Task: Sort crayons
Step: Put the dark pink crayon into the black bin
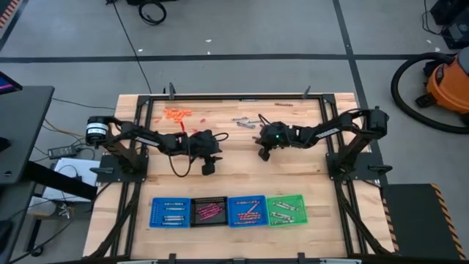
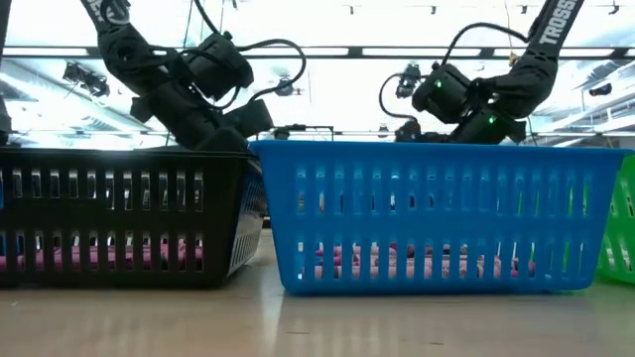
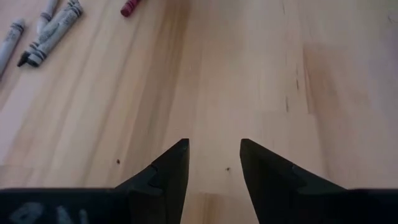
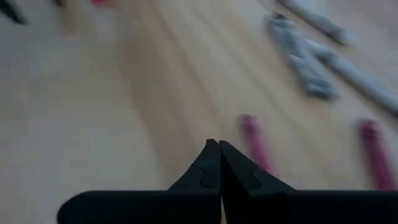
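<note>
Two end effectors hover over the surface (image 1: 234,169): the right (image 4: 219,149), jaws together and empty, is nearer the maroon crayon (image 4: 256,144) lying lengthwise just beside its tip; the left (image 3: 212,155) stands apart, empty.

On my pale wooden table (image 1: 308,176), 4 small slotted plastic trays (image 1: 227,211) sit in a row at the near edge: blue, black, blue, green. Far from them lie orange crayons (image 1: 176,114) and grey crayons (image 1: 245,122).
</note>
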{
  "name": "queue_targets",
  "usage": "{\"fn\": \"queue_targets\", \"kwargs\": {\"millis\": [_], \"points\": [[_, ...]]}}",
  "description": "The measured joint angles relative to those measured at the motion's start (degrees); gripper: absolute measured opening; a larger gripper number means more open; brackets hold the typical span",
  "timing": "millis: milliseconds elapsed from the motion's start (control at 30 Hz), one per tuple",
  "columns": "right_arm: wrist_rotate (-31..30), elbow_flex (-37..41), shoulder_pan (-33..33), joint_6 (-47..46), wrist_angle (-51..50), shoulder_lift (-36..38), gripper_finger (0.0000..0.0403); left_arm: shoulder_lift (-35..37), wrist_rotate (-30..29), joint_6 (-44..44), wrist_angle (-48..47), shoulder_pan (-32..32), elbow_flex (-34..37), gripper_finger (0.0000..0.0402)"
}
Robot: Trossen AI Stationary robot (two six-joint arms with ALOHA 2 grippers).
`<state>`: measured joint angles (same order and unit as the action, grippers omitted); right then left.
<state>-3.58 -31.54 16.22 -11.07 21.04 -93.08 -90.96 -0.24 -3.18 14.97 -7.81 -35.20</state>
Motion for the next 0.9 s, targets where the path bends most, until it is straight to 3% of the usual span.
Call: {"fn": "queue_targets", "kwargs": {"millis": [300,467,600,900], "points": [[-4.0,-5.0,-6.4,2.3,-6.6,0.2,0.0014,1.9,-0.1,-0.1,2.6,0.0,1.6,0.0155],[-7.9,-4.9,-7.4,-0.1,-12.0,4.6,0.0033,1.0,-0.1,-2.0,9.3,-0.6,1.2,0.0155],[-11.1,-2.5,-8.0,-2.8,-13.2,9.3,0.0033,-0.1,-0.1,-4.5,7.2,-2.3,-2.6,0.0155],[-12.0,3.0,-9.5,-7.9,-13.8,15.8,0.0033,-10.5,4.0,-9.9,3.3,-4.8,-15.8,0.0155]]}}
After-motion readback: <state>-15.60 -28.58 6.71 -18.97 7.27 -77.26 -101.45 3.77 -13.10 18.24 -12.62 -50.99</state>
